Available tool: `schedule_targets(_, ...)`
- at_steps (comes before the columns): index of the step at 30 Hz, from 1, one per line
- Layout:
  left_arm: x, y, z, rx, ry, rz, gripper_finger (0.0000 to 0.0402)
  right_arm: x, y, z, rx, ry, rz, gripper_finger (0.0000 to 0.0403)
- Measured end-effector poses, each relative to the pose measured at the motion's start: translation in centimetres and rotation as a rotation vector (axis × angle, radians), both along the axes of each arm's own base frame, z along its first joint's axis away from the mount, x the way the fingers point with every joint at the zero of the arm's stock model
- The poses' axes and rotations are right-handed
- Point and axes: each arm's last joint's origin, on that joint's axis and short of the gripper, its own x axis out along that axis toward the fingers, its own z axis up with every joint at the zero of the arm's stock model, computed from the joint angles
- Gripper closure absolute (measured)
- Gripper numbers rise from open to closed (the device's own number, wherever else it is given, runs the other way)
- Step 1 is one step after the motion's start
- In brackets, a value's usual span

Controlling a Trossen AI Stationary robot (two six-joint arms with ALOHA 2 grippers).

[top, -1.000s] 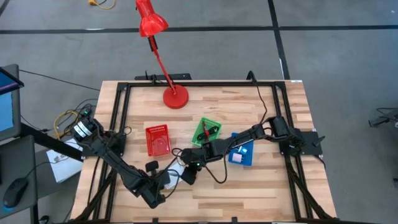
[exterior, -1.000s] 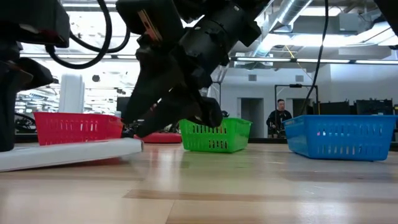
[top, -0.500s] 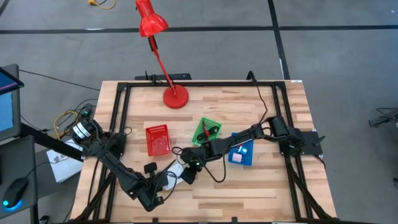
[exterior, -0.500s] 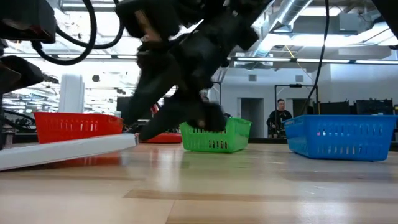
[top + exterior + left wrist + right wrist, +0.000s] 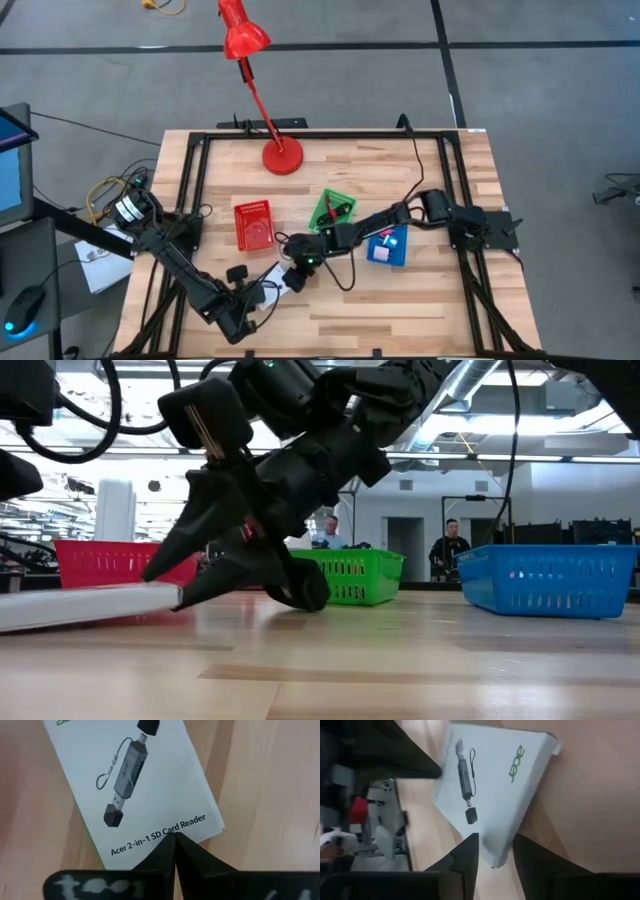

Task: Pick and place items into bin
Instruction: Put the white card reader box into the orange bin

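Note:
A white card-reader box (image 5: 135, 785) with a black printed picture lies flat on the wood between both arms, also seen as the box (image 5: 276, 275), the box (image 5: 90, 603) and the box (image 5: 490, 785). My left gripper (image 5: 173, 838) is shut, with its tips at the box's printed edge. My right gripper (image 5: 495, 855) is open. One finger stands on each side of a box corner, and I cannot tell whether they touch it. In the low view one finger of the right gripper (image 5: 165, 585) is above the box's end and one is at table level. My left gripper meets the box with its shut fingertips (image 5: 167, 851) at the edge by the printed words (image 5: 165, 827). It comes from above at a slant. The box lies flat on the table. Whether the tips rest on the face or only reach the edge does not show.
Three bins stand behind the box: a red bin (image 5: 252, 225), a green bin (image 5: 333, 212) holding a dark stick, and a blue bin (image 5: 388, 247) holding small blocks. A red lamp base (image 5: 283, 157) sits near the far edge. Bare wood lies toward the near edge. People stand in the room beyond.
My left arm has moved only slightly, toward the table's near edge. The white box has slid a little left. My right gripper has followed leftward and come down low at the box's end.

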Motion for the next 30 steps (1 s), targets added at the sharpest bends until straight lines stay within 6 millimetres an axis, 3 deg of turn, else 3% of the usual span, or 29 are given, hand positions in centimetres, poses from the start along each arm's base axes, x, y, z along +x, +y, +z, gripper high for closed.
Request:
schedule_targets(9, -0.1, -0.1, 0.0, -0.01, 0.013, -0.007, 0.0402, 0.8, -0.1, 1.7, 0.061, -0.157, 0.027, 0.0289)
schedule_targets(14, 0.2, 0.2, -0.1, 0.034, -0.04, 0.015, 0.0402, 0.7, 0.6, 1.4, 0.064, -0.154, 0.06, 0.0293)
schedule_targets(24, 0.2, 0.2, 0.0, 0.022, -0.028, 0.013, 0.0402, 0.8, 0.4, 1.5, 0.03, -0.188, 0.077, 0.0362)
schedule_targets(27, 0.1, 0.0, 0.6, 0.024, -0.028, 0.006, 0.0401, 0.8, 0.4, 1.5, 0.016, -0.191, 0.077, 0.0373)
schedule_targets(30, -0.4, -0.3, 2.6, 0.074, -0.081, -0.003, 0.0401, 0.8, 0.4, 1.6, 0.01, -0.203, 0.081, 0.0374)
